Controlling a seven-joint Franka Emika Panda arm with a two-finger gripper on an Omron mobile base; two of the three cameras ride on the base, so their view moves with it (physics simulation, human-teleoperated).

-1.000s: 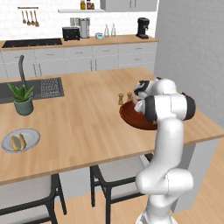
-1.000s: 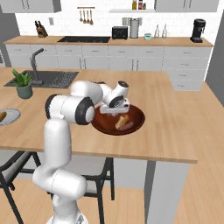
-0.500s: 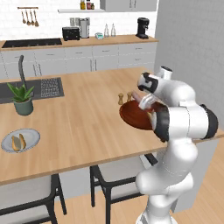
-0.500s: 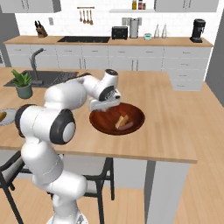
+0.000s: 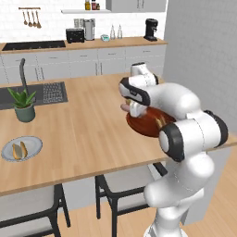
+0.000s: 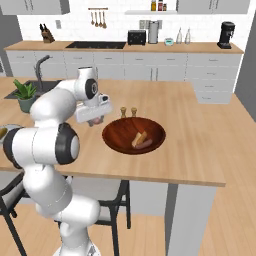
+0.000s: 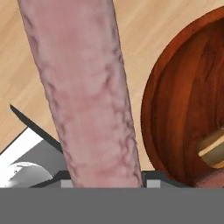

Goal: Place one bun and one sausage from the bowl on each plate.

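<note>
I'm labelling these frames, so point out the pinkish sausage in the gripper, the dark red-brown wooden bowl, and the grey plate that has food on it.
pinkish sausage [image 7: 83,87], hand view, middle of its length.
dark red-brown wooden bowl [image 6: 117,136], right base view, bare inner wall on the left.
grey plate [image 5: 33,145], left base view, bare right part near the rim.

Counted items, kitchen island:
- Sausages: two. One clamped in gripper, left of bowl; one lay in bowl.
- Buns: one in bowl.
- Bowls: one, red-brown, near right.
- Plates: one visible, far left, held two oblong pieces; kind unclear.
- Shakers: two behind bowl.
- Potted plants: one.
</note>
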